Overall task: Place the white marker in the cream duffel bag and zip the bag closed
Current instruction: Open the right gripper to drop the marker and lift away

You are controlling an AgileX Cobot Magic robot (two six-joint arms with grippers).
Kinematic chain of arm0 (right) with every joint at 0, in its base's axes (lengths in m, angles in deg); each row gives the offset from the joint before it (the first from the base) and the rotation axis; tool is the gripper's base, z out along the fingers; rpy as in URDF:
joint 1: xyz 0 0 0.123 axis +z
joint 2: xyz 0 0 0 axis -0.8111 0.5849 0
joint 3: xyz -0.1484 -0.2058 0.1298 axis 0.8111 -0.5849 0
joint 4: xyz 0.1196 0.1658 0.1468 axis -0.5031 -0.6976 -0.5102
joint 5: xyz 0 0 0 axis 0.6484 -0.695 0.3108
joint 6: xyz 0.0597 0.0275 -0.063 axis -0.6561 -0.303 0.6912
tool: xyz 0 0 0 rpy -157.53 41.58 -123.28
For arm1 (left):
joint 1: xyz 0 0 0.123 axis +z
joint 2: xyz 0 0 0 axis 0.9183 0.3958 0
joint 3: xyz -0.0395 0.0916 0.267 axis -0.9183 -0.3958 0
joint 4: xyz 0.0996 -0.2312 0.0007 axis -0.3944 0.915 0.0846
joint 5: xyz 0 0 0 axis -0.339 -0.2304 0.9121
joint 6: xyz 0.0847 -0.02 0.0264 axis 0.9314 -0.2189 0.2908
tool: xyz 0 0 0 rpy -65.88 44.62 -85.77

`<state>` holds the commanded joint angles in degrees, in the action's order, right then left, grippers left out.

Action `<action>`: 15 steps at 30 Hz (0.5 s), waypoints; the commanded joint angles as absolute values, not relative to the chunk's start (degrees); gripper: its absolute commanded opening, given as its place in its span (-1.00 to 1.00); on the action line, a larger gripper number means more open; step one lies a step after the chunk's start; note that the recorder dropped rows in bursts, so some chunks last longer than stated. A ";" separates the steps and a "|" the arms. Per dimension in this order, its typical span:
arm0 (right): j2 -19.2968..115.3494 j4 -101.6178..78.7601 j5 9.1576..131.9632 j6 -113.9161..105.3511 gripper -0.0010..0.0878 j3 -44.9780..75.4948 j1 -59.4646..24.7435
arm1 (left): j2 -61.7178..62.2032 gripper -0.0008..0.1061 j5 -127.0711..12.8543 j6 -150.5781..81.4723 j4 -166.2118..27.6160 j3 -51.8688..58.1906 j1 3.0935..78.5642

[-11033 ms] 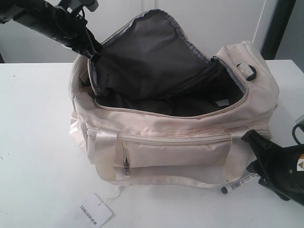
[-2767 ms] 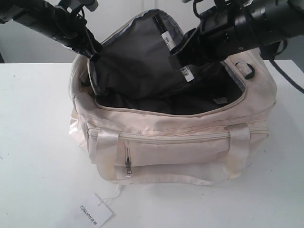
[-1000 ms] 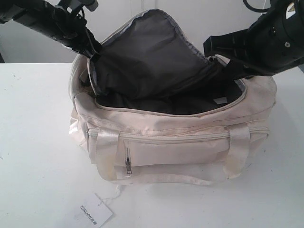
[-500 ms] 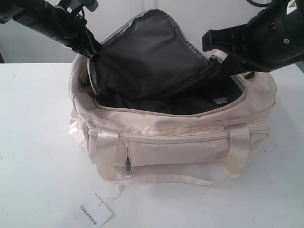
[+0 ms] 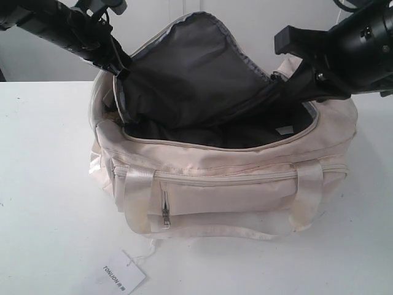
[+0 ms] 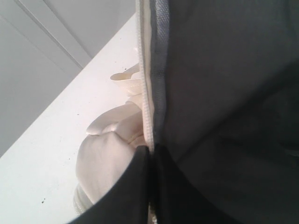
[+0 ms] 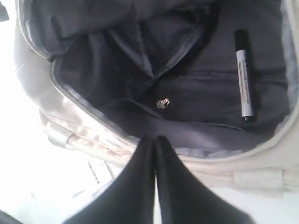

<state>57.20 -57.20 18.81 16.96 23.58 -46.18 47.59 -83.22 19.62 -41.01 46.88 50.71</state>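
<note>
The cream duffel bag (image 5: 233,190) stands open on the white table, its dark grey lined flap held upright. My left gripper (image 5: 123,72) is shut on the flap's zipper edge (image 6: 148,107) at the bag's far left corner. The white marker (image 7: 243,77) lies flat on the lining inside the bag; the exterior view does not show it. My right gripper (image 7: 155,138) hovers over the bag's right end (image 5: 288,86), shut with nothing between its fingers, well apart from the marker.
A white paper tag printed TONLION (image 5: 121,271) lies on the table in front of the bag on a string. A small metal pull (image 7: 163,103) hangs on the lining inside. A front zip pocket (image 5: 227,193) faces the camera.
The marker has gone from the table by the bag's front right into the bag. Over the last second my right gripper has risen over the bag's right end. The left gripper has held still.
</note>
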 joint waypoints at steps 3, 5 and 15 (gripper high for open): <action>57.34 -61.05 12.91 23.68 -0.98 23.58 -49.01 | 47.59 -0.99 -83.22 19.62 -41.01 46.88 50.71; 57.34 -61.05 11.81 24.30 -0.98 23.58 -50.68 | 47.59 -0.99 -83.22 19.62 -41.01 46.88 50.71; 57.34 -60.32 16.48 24.30 -0.98 23.58 -53.09 | 47.59 -0.99 -83.22 19.62 -41.01 46.88 50.71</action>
<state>57.34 -60.32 16.48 24.30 23.58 -53.09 47.59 -83.22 19.62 -41.01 46.88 50.71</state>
